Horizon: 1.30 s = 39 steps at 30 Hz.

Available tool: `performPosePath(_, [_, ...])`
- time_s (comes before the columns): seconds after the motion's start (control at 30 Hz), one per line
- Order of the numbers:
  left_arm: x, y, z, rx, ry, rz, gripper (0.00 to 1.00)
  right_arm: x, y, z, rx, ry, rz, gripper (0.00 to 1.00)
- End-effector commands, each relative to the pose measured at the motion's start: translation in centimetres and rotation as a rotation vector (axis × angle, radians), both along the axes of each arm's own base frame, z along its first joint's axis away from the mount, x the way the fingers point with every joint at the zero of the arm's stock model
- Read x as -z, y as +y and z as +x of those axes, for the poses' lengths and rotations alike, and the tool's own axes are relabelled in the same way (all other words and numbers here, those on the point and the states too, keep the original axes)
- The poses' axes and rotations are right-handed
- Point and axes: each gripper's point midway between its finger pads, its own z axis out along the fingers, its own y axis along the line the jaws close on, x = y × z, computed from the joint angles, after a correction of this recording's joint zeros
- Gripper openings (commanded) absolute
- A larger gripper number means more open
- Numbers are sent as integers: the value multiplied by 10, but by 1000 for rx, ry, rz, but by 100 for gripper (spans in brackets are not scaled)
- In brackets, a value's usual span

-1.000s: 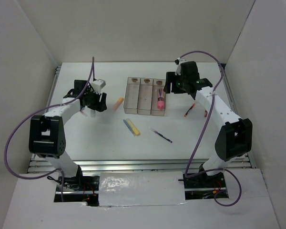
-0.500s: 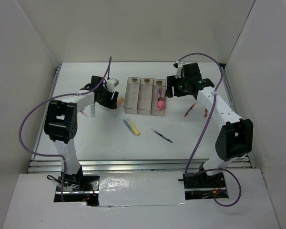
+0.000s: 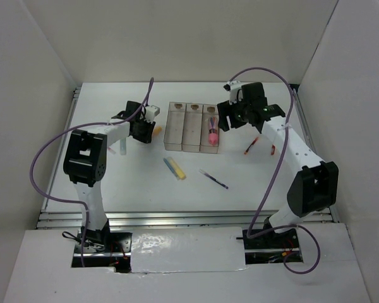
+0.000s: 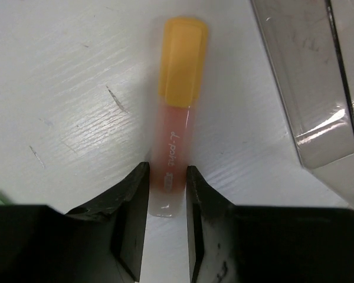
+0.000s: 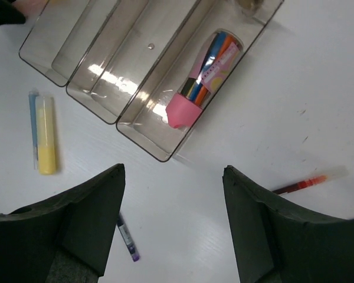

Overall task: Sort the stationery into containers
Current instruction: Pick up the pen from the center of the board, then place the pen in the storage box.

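Since a second ago the left arm has swung in from the table's left side, and the left gripper has reached the orange pen, which has not moved. The pen lies flat just beside the left wall of the bins, with a strip of bare table between pen and wall. The fingers are clamped on both sides of its clear end, and its orange cap points away from the wrist. The right arm has only shifted slightly.

The right gripper hangs with its jaws wide apart and empty, above the table by the right bin. That bin holds a clear case of coloured pens, pink end towards the near end; the left and middle bins hold nothing.

The bins stand mid-table, nearer the far edge. Nearer the near edge than the bins, the yellow pen and blue pen lie touching side by side. The purple pen lies near them towards the right edge, apart from both. Two red pens lie between the bins and the right edge, under the right arm. Open table runs along the whole near edge and along the far edge behind the bins.
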Motion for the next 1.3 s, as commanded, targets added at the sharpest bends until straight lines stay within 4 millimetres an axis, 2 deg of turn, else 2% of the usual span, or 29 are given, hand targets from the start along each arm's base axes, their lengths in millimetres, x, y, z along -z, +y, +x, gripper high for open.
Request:
performPosePath(0.0, [19, 8, -19, -7, 87, 31, 34, -49, 17, 0, -111, -197, -37, 74])
performPosePath(0.03, [21, 7, -22, -3, 98, 31, 29, -50, 20, -2, -139, -222, -64, 74])
performPosePath(0.07, [20, 7, -22, -6, 104, 27, 20, -51, 29, -7, -171, -240, -79, 74])
performPosePath(0.1, [18, 9, -25, -9, 117, 24, 16, -51, 30, -7, -179, -265, -106, 74])
performPosePath(0.2, [-5, 9, -27, 7, 87, -61, 8, -59, 46, -16, -279, -364, -179, 74])
performPosePath(0.23, [-31, 8, -24, 15, 26, -100, 7, -64, 47, -18, -315, -421, -217, 74])
performPosePath(0.3, [-53, 5, -28, 46, -8, -160, 2, -68, 58, -24, -380, -480, -243, 75])
performPosePath(0.33, [-76, 3, -32, 68, -45, -183, 0, -72, 63, -26, -418, -531, -265, 75])
performPosePath(0.37, [-87, 0, -37, 86, -50, -210, 0, -75, 67, -28, -441, -560, -272, 76])
performPosePath(0.4, [-112, -11, -47, 147, -73, -290, 0, -79, 74, -31, -476, -606, -285, 76])
performPosePath(0.53, [-162, -44, -92, 317, -31, -500, 0, -88, 100, -42, -583, -725, -297, 77])
performPosePath(0.67, [-175, -68, -139, 399, 134, -607, 0, -99, 127, -54, -704, -864, -287, 78])
performPosePath(0.7, [-174, -71, -145, 409, 178, -623, 0, -102, 140, -60, -764, -912, -287, 78])
performPosePath(0.73, [-180, -76, -150, 439, 196, -650, 0, -103, 146, -62, -791, -930, -289, 78])
performPosePath(0.8, [-177, -78, -164, 436, 301, -689, 0, -104, 160, -64, -849, -965, -296, 78])
performPosePath(0.83, [-183, -80, -166, 454, 311, -712, 0, -105, 168, -68, -876, -979, -293, 78])
performPosePath(0.9, [-180, -82, -172, 445, 375, -730, 0, -102, 177, -67, -920, -1011, -322, 79])
performPosePath(1.03, [-180, -83, -178, 443, 416, -747, 0, -81, 193, -81, -1056, -986, -359, 81])
performPosePath(1.17, [-184, -85, -179, 441, 397, -744, 2, -49, 202, -105, -1208, -923, -393, 84])
performPosePath(1.27, [-181, -86, -180, 428, 395, -723, 4, -36, 205, -117, -1272, -887, -405, 84])
